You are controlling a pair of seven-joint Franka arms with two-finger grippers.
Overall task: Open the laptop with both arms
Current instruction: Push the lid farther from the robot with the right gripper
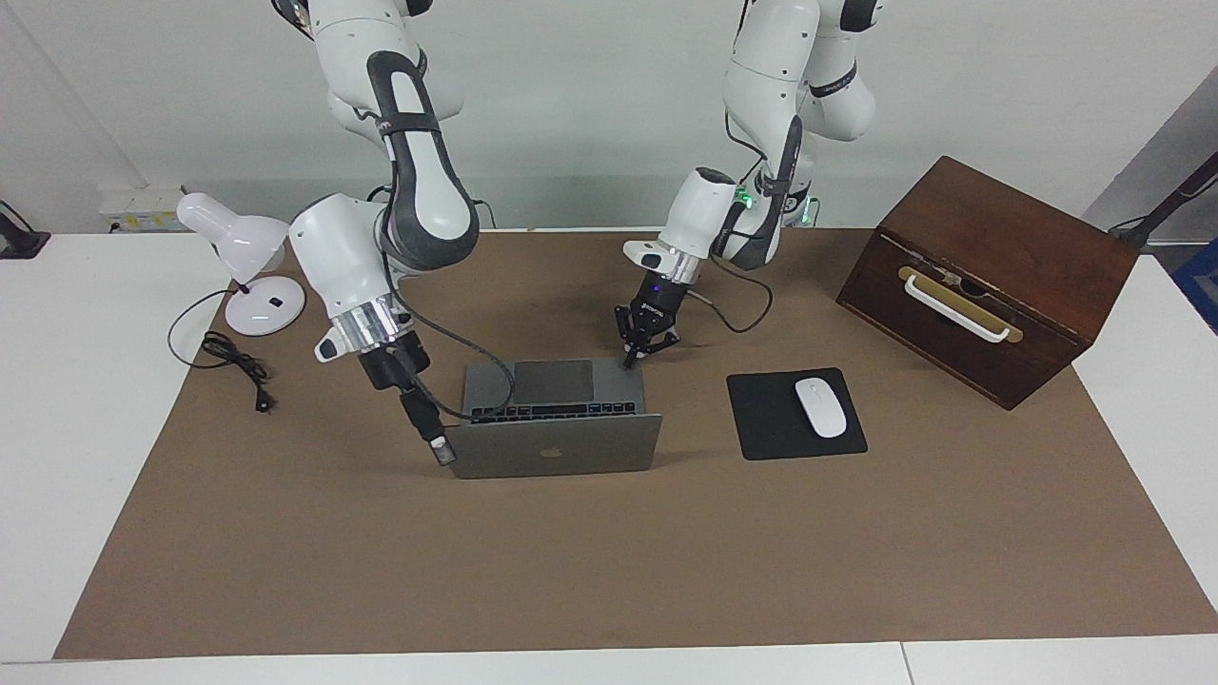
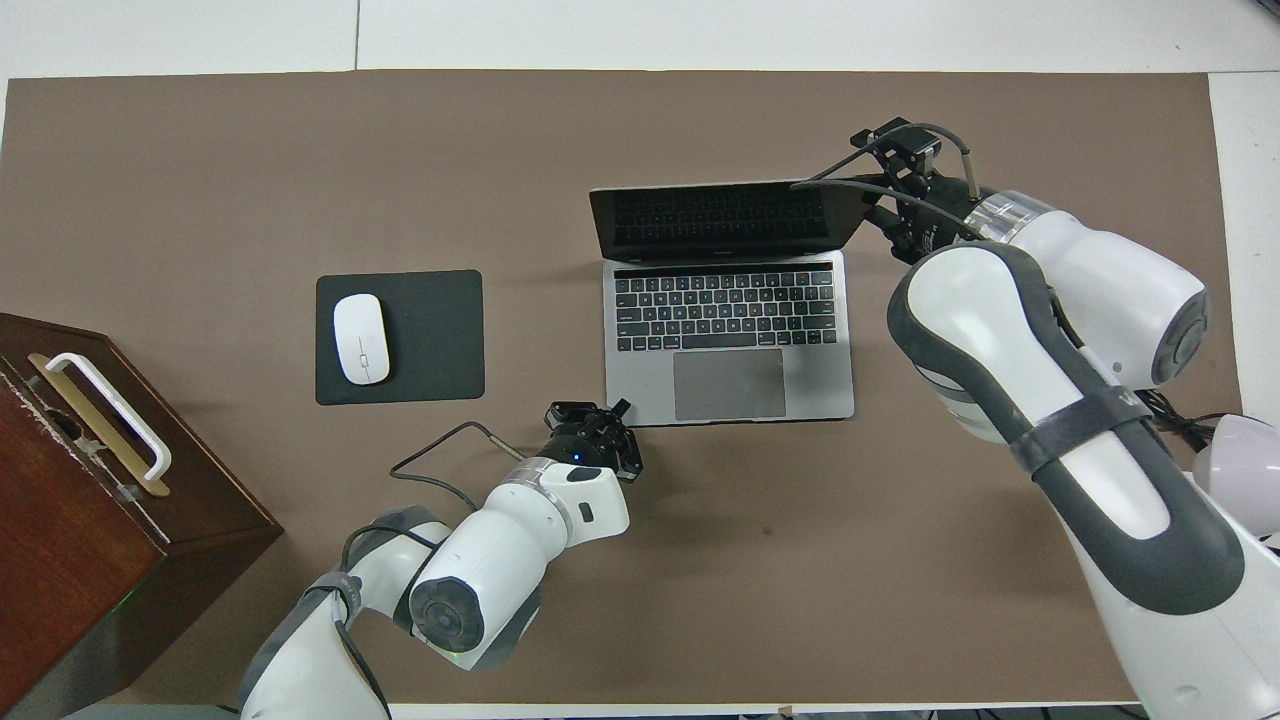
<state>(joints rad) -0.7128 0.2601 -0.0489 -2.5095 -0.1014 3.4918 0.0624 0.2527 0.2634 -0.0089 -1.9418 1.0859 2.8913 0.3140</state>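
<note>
White and dark grey, the left arm's gripper (image 1: 636, 350) sits low at the laptop's (image 1: 557, 419) edge nearest the robots, its fingers (image 2: 622, 409) set narrowly apart and tipped onto the corner of the base toward the left arm's end of the tabletop; I judge it is pinning the base down so the machine does not tip or slide while the lid swings. The laptop lies mid-tabletop, base flat, keyboard and trackpad showing, lid up at roughly a right angle with the logo side turned away from the robots. Farther out, the right arm's gripper (image 1: 440, 449) is at the raised lid's corner toward the right arm's end, apparently pushing it to drive it open, though I cannot tell how its fingers stand. Beside the laptop, toward the left arm's end, a white mouse (image 1: 820, 406) rests on a black pad (image 1: 761, 419), then a wooden box (image 1: 990, 276) with a white handle. A white lamp (image 1: 243, 262) stands at the other end. Brown matting (image 1: 590, 561) covers a white tabletop (image 1: 57, 428); the wall (image 1: 590, 105) is plain and pale.
</note>
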